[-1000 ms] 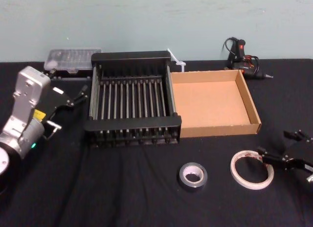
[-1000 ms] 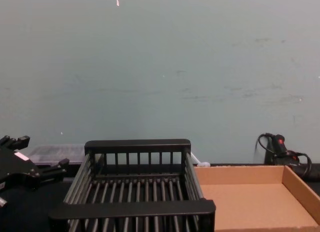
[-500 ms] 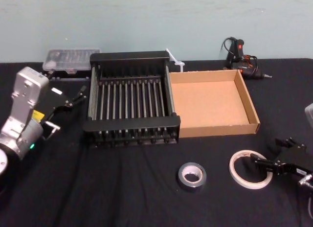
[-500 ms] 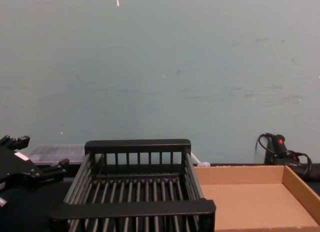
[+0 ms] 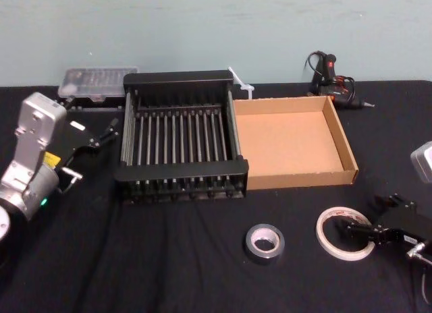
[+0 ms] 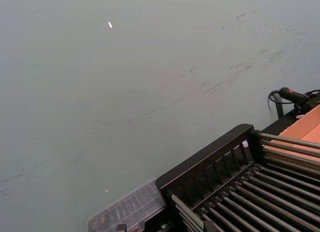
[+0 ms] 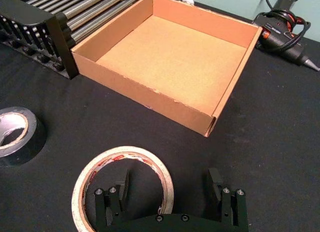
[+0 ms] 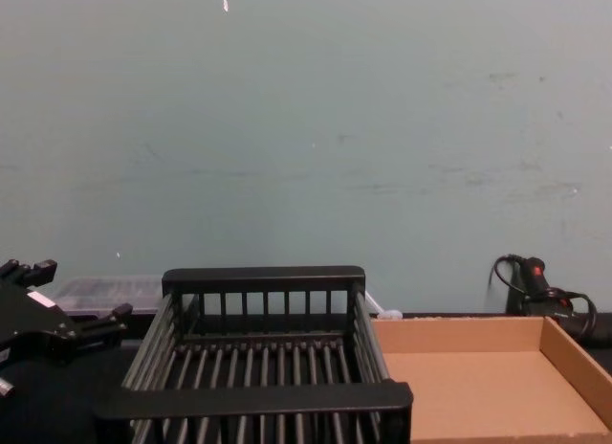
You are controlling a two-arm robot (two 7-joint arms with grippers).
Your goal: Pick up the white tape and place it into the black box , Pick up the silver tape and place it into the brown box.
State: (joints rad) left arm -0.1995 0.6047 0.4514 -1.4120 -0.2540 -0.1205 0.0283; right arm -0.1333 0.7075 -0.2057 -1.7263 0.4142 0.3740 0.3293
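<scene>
The right gripper (image 5: 364, 217) has dropped, so its wide-open, empty jaws now hover above one wall of the white labelled tape roll (image 5: 325, 239) on the black bench (image 5: 169, 259), not yet low enough to close. The left gripper (image 5: 106, 132) idles open beside the black slatted crate (image 5: 179, 170).

The white tape (image 7: 131, 153) is off-white with red print on its inner face; the silver tape (image 5: 264, 256) near it is dark grey with a paler core. Behind the white tape, the brown box (image 5: 287, 144) is plain tan cardboard, the black box (image 5: 182, 170) black with grey bars.
</scene>
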